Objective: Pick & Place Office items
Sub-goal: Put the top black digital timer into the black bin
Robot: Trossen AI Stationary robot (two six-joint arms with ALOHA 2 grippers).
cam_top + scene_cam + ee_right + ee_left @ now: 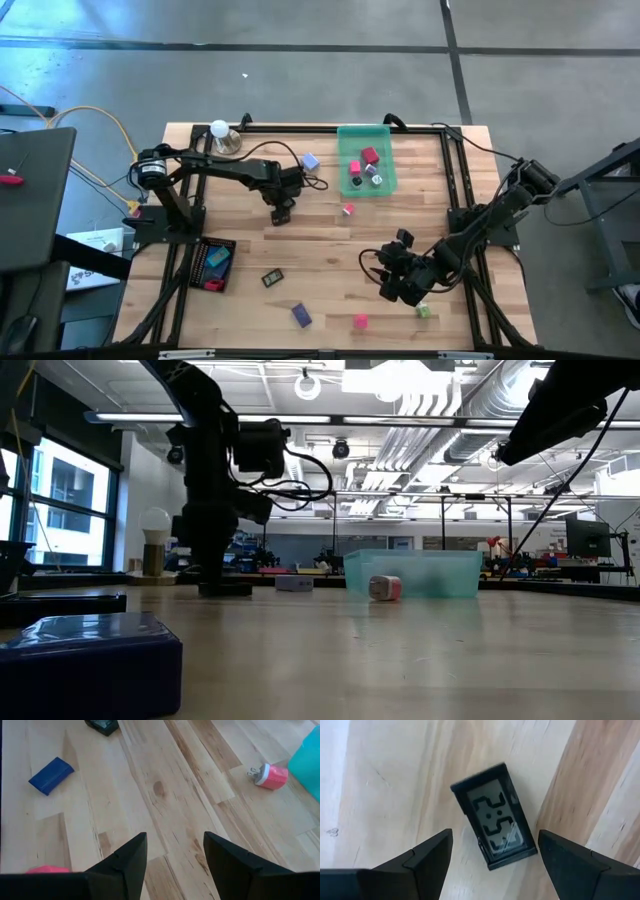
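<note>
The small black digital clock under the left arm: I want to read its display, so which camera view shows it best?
The left wrist view: the clock fills the frame between the open left hand, display facing up. The high view shows it only small. The low and right wrist views don't show it clearly.

Pink plug point(385, 588) before teal tray point(412, 573)

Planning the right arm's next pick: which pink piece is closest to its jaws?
The pink block beside the purple block, close by the right gripper. The pink plug lies farther off by the green tray.
</note>
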